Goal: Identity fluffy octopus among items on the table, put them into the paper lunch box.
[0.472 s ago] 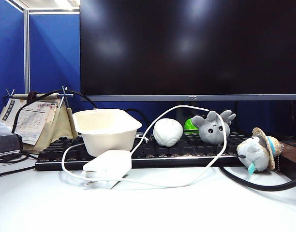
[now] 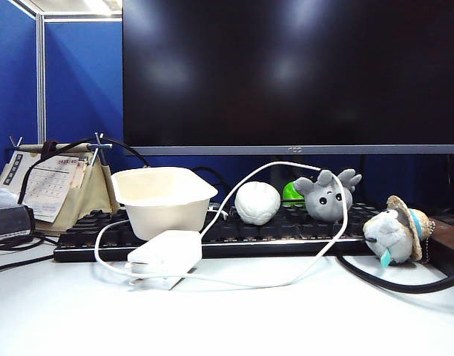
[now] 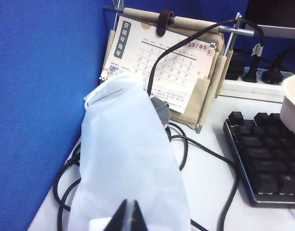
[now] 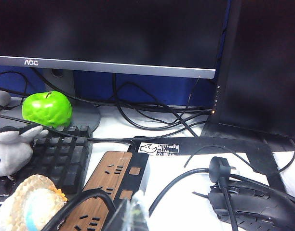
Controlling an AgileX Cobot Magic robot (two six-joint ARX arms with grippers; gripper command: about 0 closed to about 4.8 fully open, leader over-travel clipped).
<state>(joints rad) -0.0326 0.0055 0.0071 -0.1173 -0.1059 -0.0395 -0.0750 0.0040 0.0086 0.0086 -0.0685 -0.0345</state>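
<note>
Apparently nothing has changed in the last half second: every object on the tabletop (image 2: pixel 227 319) lies exactly as before, and no arm has entered the exterior view. I judge the task has not started; the toy must first be picked out and reached.

From the left: the left gripper (image 3: pixel 129 214) hangs at the far left above a white plastic bag (image 3: pixel 133 159), near a desk calendar (image 3: pixel 162 62); only the dark tips show, pressed together. The paper lunch box (image 2: pixel 162 199) stands empty on the left part of the keyboard (image 2: pixel 242 233), a white power adapter (image 2: pixel 166 251) just before it. Further right come a white ball (image 2: pixel 257 202), then the fluffy octopus (image 2: pixel 327 195), upright on the keyboard, well apart from the box. It is grey, with short raised arms, black bead eyes and a paler face. A grey plush with straw hat (image 2: pixel 394 231) sits at the right. The right gripper (image 4: pixel 130 216) waits there above a power strip (image 4: pixel 113 185), fingers shut.
</note>
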